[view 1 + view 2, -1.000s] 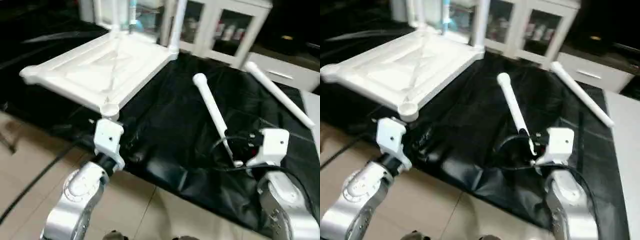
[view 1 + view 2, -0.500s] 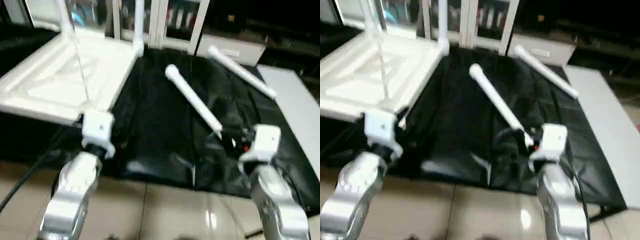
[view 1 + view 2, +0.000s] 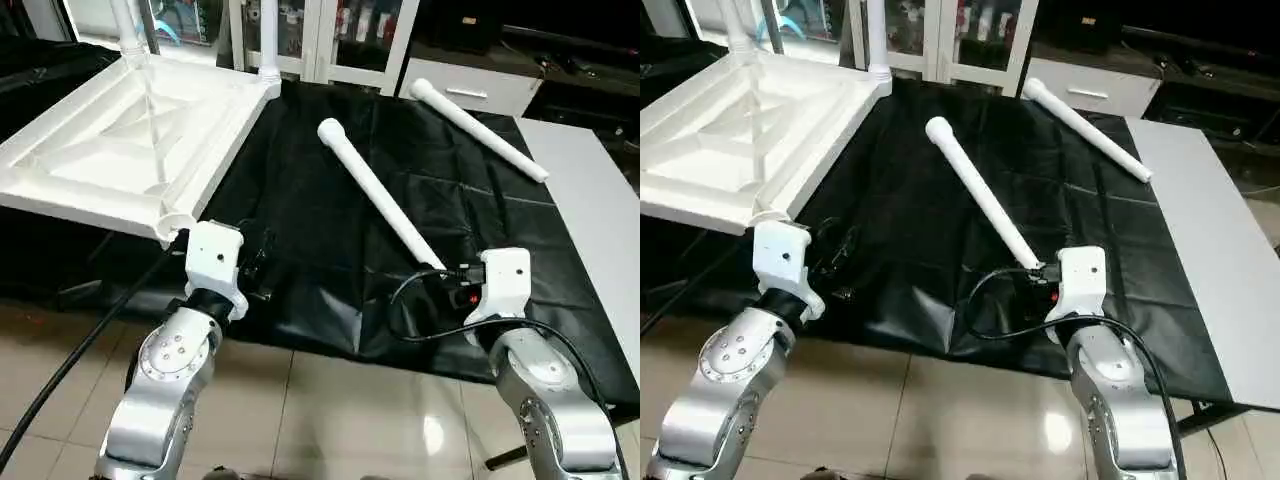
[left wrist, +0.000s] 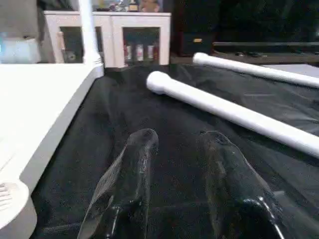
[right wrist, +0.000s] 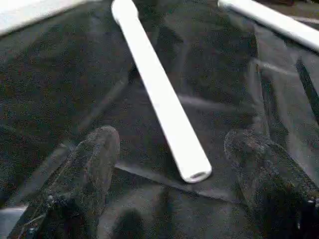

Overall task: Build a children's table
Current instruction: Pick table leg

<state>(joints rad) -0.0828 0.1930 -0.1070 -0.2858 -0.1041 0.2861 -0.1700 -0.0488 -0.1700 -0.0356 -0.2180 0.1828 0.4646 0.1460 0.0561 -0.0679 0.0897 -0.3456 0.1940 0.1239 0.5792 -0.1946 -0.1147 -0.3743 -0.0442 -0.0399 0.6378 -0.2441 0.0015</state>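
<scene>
The white tabletop point(image 3: 130, 140) lies upside down at the left on black cloth, ribs up. Two legs point(image 3: 268, 30) stand upright in its far corner sockets. A loose leg point(image 3: 380, 195) lies slantwise mid-cloth, and another leg point(image 3: 478, 130) lies at the far right. My left gripper point(image 4: 178, 142) is open and empty, just right of the tabletop's near corner socket point(image 3: 175, 228). My right gripper point(image 5: 172, 144) is open around the near end of the middle leg point(image 5: 159, 99), its fingers point(image 5: 97, 159) well apart from the tube.
Black cloth point(image 3: 330, 230) covers the low work surface and hangs over its near edge. A grey-white board point(image 3: 590, 220) borders it on the right. White glass-door cabinets point(image 3: 350, 30) stand behind. A black cable point(image 3: 70, 360) runs along each of my arms.
The whole picture has shifted because the head camera moved. The tabletop and legs lie as before. Both grippers keep the same opening, and nothing was taken hold of.
</scene>
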